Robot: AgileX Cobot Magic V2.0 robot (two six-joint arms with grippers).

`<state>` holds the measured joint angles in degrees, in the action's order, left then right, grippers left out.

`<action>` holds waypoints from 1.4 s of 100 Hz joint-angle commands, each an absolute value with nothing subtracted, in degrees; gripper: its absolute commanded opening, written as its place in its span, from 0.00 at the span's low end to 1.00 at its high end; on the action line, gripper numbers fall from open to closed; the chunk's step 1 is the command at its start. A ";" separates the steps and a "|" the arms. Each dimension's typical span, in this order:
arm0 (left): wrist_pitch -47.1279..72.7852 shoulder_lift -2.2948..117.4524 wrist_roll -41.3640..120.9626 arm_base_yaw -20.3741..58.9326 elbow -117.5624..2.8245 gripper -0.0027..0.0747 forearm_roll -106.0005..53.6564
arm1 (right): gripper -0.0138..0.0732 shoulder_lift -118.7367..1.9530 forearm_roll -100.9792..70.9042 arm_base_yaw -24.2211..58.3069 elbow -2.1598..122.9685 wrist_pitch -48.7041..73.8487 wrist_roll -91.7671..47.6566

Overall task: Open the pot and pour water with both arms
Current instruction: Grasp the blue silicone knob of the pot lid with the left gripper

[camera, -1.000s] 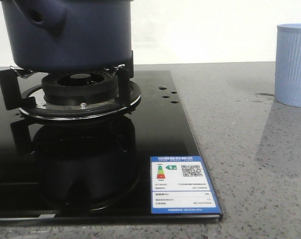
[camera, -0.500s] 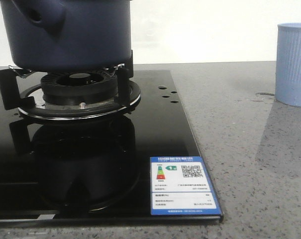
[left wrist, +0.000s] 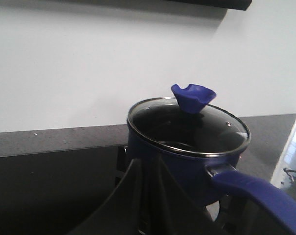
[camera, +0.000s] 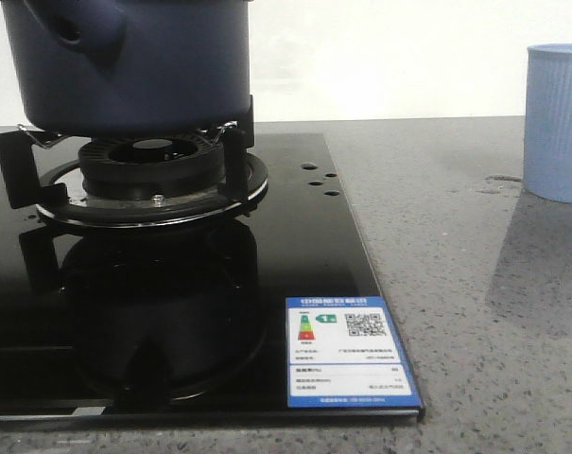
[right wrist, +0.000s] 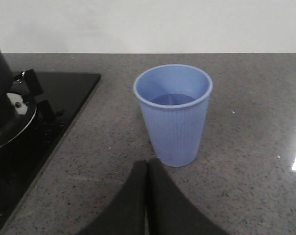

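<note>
The left gripper (left wrist: 147, 196) is seen with its two dark fingers pressed together, nothing pinched between them and nothing touched; their tips are shown, the bases being cut off at the frame edge. Just beyond these fingers the pot (left wrist: 187, 156) is found, seated on the burner grate (camera: 234, 156) of the black glass hob (camera: 295, 255), with its glass lid (left wrist: 189, 128) in place and a blue knob (left wrist: 193, 96) on top. The pot's long blue handle (left wrist: 258, 193) is directed past the fingers to one side and is cut off. The right gripper (right wrist: 147, 200) is likewise closed, finger against finger, holding nothing, tips in frame. Directly ahead of it, apart from the fingers, a light blue ribbed cup (right wrist: 173, 115) is stood on the grey speckled counter (right wrist: 245, 147); whether liquid is held inside cannot be told
</note>
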<state>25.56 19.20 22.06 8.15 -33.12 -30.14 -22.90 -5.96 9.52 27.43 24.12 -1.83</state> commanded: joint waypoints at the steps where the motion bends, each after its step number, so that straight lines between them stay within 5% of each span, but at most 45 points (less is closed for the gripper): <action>1: 21.14 21.79 22.80 10.21 -35.19 0.01 -31.21 | 0.09 -24.39 -5.22 11.53 30.01 20.52 -4.14; 12: 18.96 24.39 22.80 12.51 -35.19 0.03 -31.93 | 0.09 -24.87 -5.22 13.26 29.96 20.30 -4.14; 24: 15.62 27.06 22.96 15.21 -35.19 0.22 -32.74 | 0.18 -24.87 -5.35 14.13 29.96 20.09 -4.14; 39: 10.49 30.40 22.96 19.23 -35.19 0.66 -32.74 | 0.61 -24.87 -5.46 14.13 29.96 20.09 -4.14; 50: 7.61 33.21 22.96 22.11 -35.19 0.74 -32.74 | 0.83 -24.87 -5.53 14.13 29.96 20.09 -4.14; 84: -7.35 46.02 22.96 30.42 -37.26 0.68 -32.20 | 0.82 -24.87 -5.53 14.13 29.96 19.85 -4.14; 106: -8.39 56.36 22.96 30.42 -43.28 0.79 -30.55 | 0.82 -24.87 -5.59 14.13 29.96 19.85 -4.14; 140: -8.43 68.08 22.96 30.42 -51.74 0.80 -29.65 | 0.82 -24.87 -5.59 14.13 29.96 19.85 -4.14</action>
<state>-4.36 67.32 23.00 30.01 -48.24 -30.03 -24.01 -5.96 14.04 27.96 24.12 -3.45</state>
